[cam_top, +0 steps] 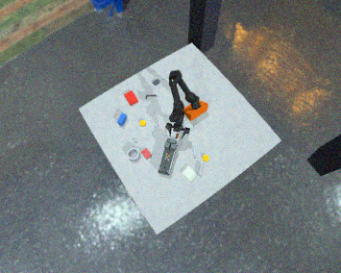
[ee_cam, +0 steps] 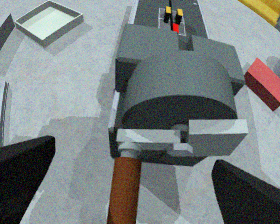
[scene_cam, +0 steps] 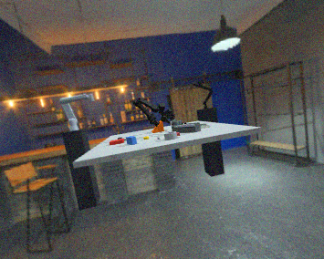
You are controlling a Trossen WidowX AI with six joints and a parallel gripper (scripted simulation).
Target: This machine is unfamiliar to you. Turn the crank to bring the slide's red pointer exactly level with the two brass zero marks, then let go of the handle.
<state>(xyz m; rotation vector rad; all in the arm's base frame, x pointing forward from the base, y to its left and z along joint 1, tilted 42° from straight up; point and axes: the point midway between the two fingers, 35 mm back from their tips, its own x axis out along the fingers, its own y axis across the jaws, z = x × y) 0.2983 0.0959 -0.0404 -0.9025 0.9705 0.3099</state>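
The grey crank machine [cam_top: 167,164] [scene_cam: 187,129] [ee_cam: 181,75] stands on the table. Its brown handle [ee_cam: 125,190] sticks out from the crank arm [ee_cam: 151,137] towards the wrist camera, at the left of the round housing. The red pointer [ee_cam: 176,28] sits on the housing side of the two brass marks [ee_cam: 168,14] [ee_cam: 179,16], close to them but not level. My gripper [cam_top: 177,136] [ee_cam: 136,159] is open and empty, with one finger on each side of the handle, neither touching it. The handle's near end is cut off by the wrist view's lower edge.
A white tray [cam_top: 188,172] [ee_cam: 48,22] and an upright grey plate [ee_cam: 1,36] lie left of the machine in the wrist view. A small red block [cam_top: 146,154] [ee_cam: 266,82] lies right. A grey cup [cam_top: 133,154], blue block [cam_top: 122,119] and orange block [cam_top: 196,111] stand farther off.
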